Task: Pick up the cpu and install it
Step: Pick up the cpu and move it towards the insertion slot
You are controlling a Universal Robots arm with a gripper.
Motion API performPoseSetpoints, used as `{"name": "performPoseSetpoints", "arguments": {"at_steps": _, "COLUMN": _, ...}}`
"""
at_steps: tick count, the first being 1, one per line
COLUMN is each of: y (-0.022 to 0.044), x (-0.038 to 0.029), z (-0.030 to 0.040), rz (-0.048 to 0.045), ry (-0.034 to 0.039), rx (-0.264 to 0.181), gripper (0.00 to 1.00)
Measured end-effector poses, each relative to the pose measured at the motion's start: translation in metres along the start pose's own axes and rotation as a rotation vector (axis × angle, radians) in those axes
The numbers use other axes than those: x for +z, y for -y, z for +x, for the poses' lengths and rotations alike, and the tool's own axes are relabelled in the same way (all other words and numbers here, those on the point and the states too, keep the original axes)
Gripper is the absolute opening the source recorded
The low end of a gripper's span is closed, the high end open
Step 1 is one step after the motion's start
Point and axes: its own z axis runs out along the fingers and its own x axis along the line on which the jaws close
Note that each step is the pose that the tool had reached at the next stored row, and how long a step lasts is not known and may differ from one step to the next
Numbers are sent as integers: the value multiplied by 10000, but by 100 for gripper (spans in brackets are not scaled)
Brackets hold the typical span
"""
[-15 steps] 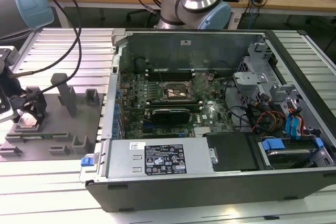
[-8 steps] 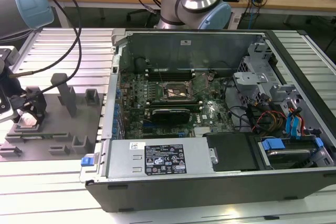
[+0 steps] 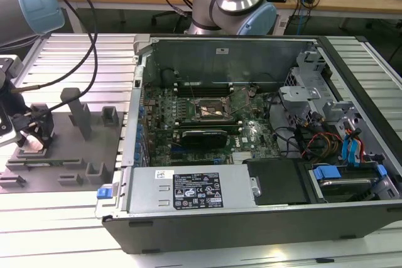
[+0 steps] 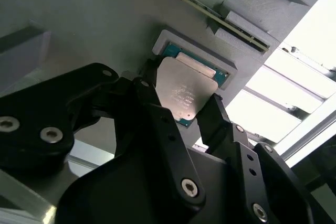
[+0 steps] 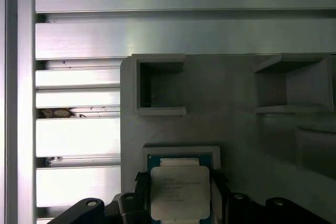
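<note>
The cpu, a small square chip with a silver top and a green rim, lies in a shallow pocket of the grey fixture tray. In both wrist views my gripper has its black fingers pressed against two opposite sides of the cpu, so it is shut on it. In the exterior view the gripper hangs low over the tray's end at the exterior view's left. The dark socket frame sits on the motherboard inside the open computer case, far to the exterior view's right of the gripper.
Grey posts and blocks rise from the tray near the gripper. Black cables trail over the ribbed aluminium table. A second arm's base stands behind the case. Drive cages and coloured wiring fill the case's right end.
</note>
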Motion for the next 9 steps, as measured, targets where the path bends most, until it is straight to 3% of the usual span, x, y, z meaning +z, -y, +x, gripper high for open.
{"name": "performPoseSetpoints", "arguments": {"at_steps": 4, "y": -2, "x": -39, "z": -2, "rz": -1, "ry": 2, "rx": 0, "gripper": 55}}
{"name": "performPoseSetpoints", "arguments": {"at_steps": 9, "y": -2, "x": -42, "z": -1, "rz": 0, "ry": 0, "rx": 0, "gripper": 55}}
